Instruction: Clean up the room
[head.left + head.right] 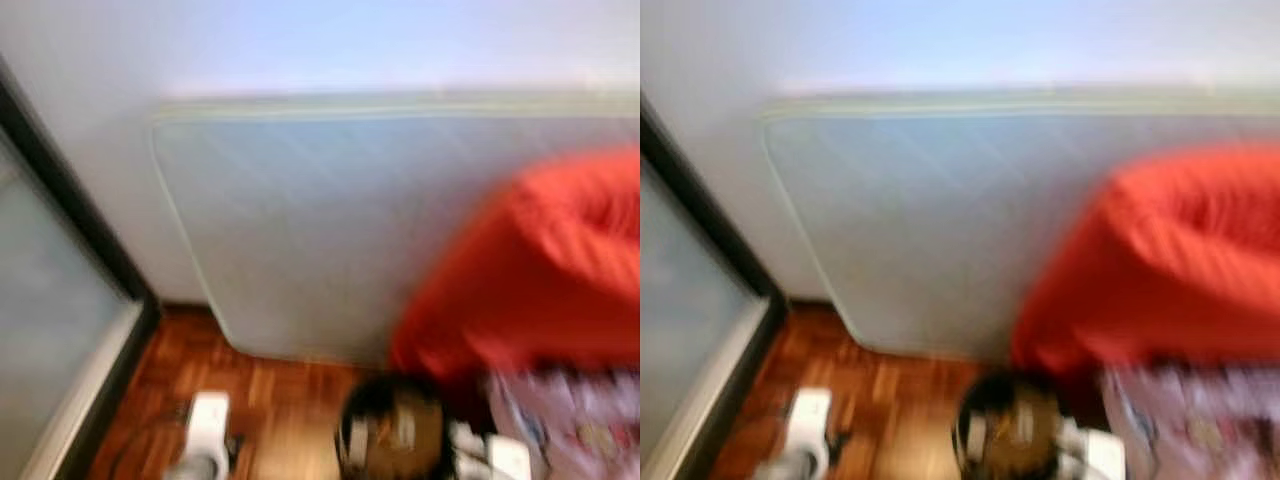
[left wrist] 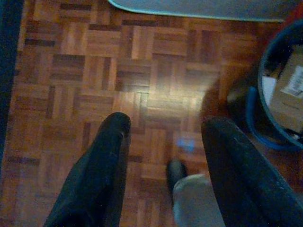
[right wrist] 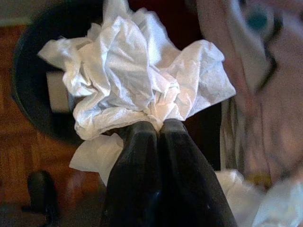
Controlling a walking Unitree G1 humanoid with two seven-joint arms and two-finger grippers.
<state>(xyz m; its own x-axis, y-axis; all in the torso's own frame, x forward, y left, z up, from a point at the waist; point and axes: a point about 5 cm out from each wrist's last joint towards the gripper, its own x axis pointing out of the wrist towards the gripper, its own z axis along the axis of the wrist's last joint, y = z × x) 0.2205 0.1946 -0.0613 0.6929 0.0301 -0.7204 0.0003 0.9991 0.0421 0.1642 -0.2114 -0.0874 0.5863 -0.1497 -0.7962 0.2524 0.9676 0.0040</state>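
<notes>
Head views are coming out blurred. A pale blue mattress (image 1: 330,220) is leaning upright against the white wall, taking up the middle of the frame. A red bean bag (image 1: 540,270) is sitting at the right, touching the mattress face. A round dark bin (image 1: 390,430) with cardboard inside is standing on the parquet floor (image 1: 270,400) at the bottom centre, just below the red bean bag. A patterned pinkish fabric (image 1: 570,420) is lying at the lower right. A dark-framed glass door (image 1: 50,300) is running down the left edge.

Right gripper (image 3: 160,124) is pinching its fingers together on a crumpled white tissue (image 3: 128,75), holding it over the dark bin (image 3: 42,94); the tissue is filling the upper middle of the right wrist view, with the patterned fabric (image 3: 270,85) at the right.

Left gripper (image 2: 163,125) is hanging with fingers spread apart over bare parquet, holding nothing; the bin's blue rim (image 2: 265,109) and cardboard are showing at the right edge of that view, the mattress edge (image 2: 199,7) along the top.
</notes>
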